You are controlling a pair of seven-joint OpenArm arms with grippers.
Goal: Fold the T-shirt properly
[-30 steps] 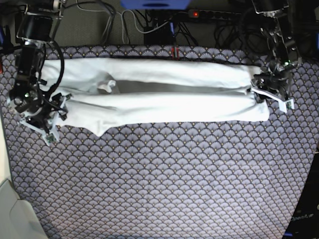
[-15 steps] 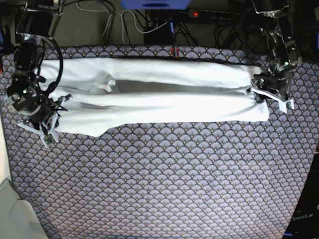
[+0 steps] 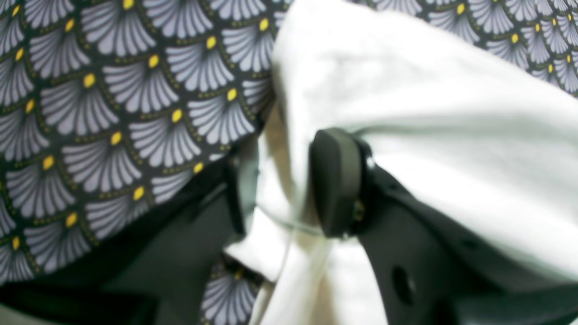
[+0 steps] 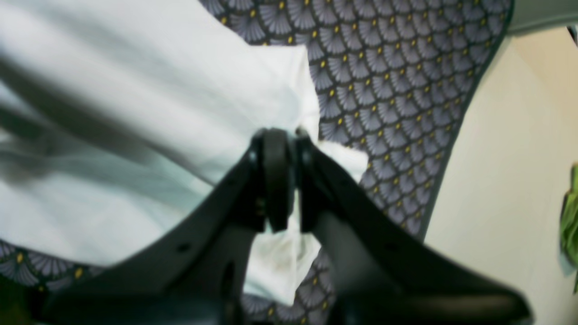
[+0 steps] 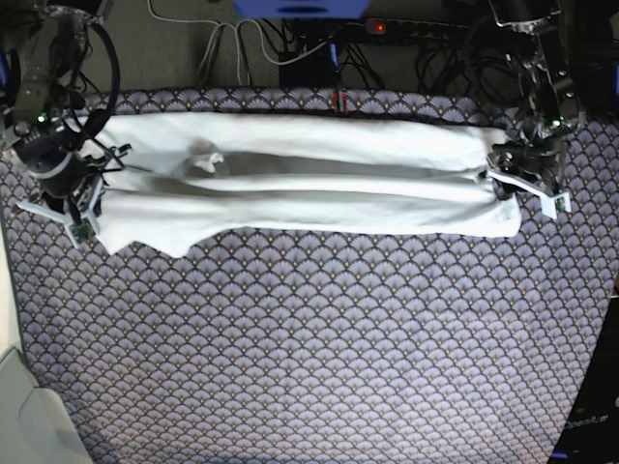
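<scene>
Fan-patterned cloth [image 5: 309, 338] | soft white T-shirt [image 5: 309, 179], long creased band | both jaws pinching its ends

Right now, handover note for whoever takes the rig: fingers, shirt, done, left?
Left gripper: fingers closed on a bunch of the T-shirt at its end on the base view's right.
Right gripper: fingers shut on the shirt's edge at the opposite end.
Shirt: lies on the patterned table cover as a long band, both long sides folded toward the middle; near edge at the right gripper's end is uneven.
Done: the lengthwise folds.
Left: probably fold the band end over end, then release.
</scene>
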